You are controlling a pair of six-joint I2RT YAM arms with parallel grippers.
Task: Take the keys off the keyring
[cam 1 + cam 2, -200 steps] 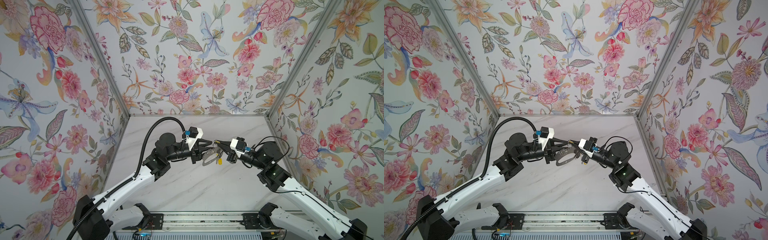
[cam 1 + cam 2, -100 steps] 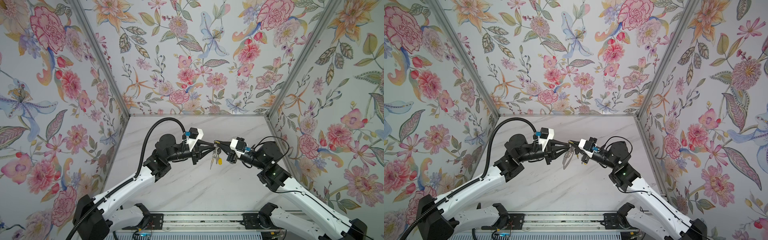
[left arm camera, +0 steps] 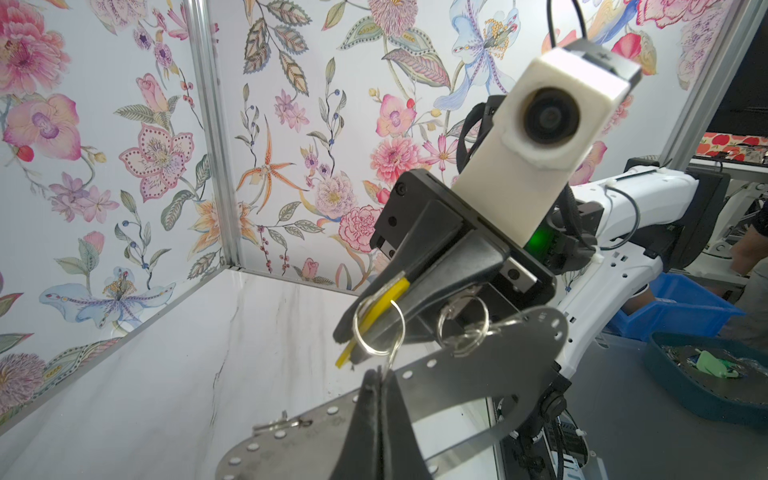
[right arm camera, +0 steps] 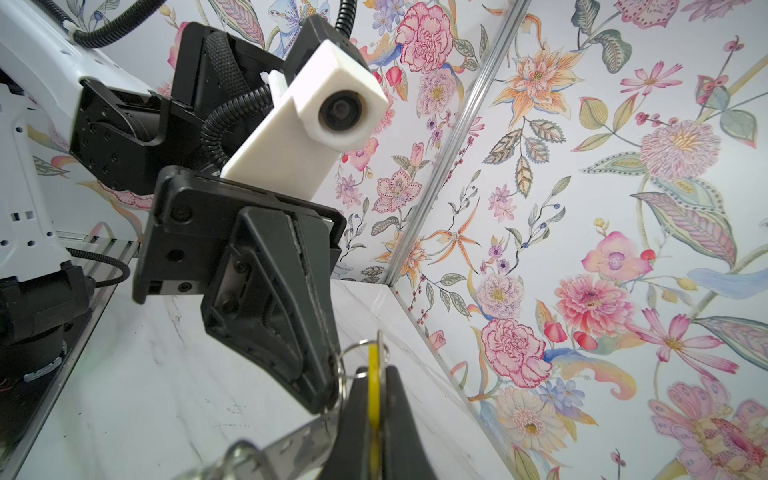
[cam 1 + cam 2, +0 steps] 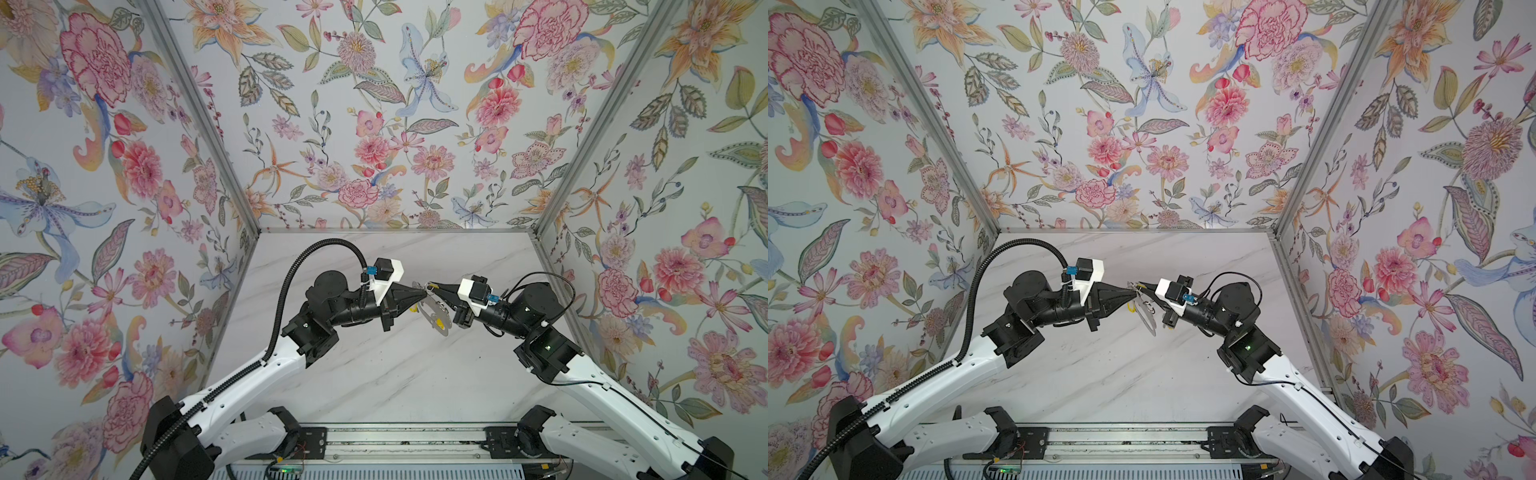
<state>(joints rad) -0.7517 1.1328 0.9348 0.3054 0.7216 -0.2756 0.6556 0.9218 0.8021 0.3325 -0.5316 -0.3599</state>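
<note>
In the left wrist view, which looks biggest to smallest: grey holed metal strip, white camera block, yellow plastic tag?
Grey holed metal strip
White camera block
Yellow plastic tag, partly hidden

I see a white marble-look tabletop (image 5: 374,374) with faint grey veining, the same in both top views (image 5: 1121,382). Its far, left and right edges butt against floral-print wall panels (image 5: 374,124). A silver aluminium strip (image 5: 395,230) runs along the far edge. A silver-and-black mounting rail (image 5: 399,442) sits along the near edge. The right wrist view shows small dark specks (image 4: 232,409) scattered on the bare surface.
</note>
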